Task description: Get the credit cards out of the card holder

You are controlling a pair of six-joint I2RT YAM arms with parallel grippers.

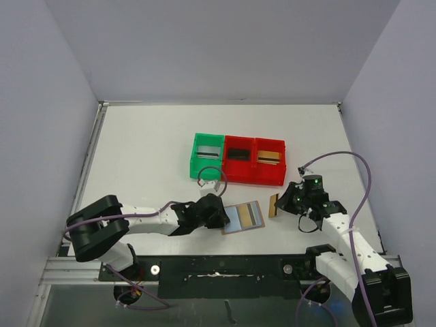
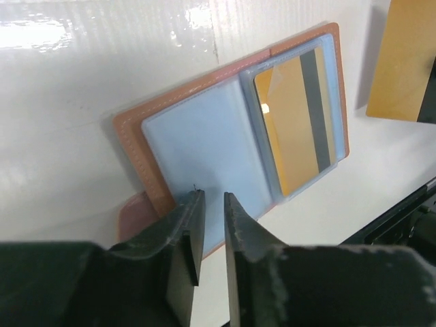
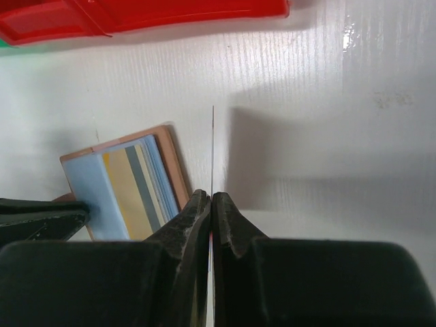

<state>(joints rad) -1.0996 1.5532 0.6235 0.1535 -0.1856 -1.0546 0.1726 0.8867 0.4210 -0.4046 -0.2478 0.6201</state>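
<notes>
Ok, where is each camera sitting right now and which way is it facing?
Top external: above and behind, looking down on the table; left arm, right arm show.
Left wrist: low over the card holder, looking across it; left gripper shows.
Right wrist: low, facing the red bin; right gripper pinching the gold card edge-on.
Shared: all see the card holder.

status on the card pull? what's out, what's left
Done: one gold card is clear of the card holder, pinched in the right gripper, jaws shut.
In hand: the left gripper sits at the holder's near edge, jaws slightly apart.
Left: a striped gold card is in the holder's clear pocket and has yet to come out. The other pocket looks empty.
</notes>
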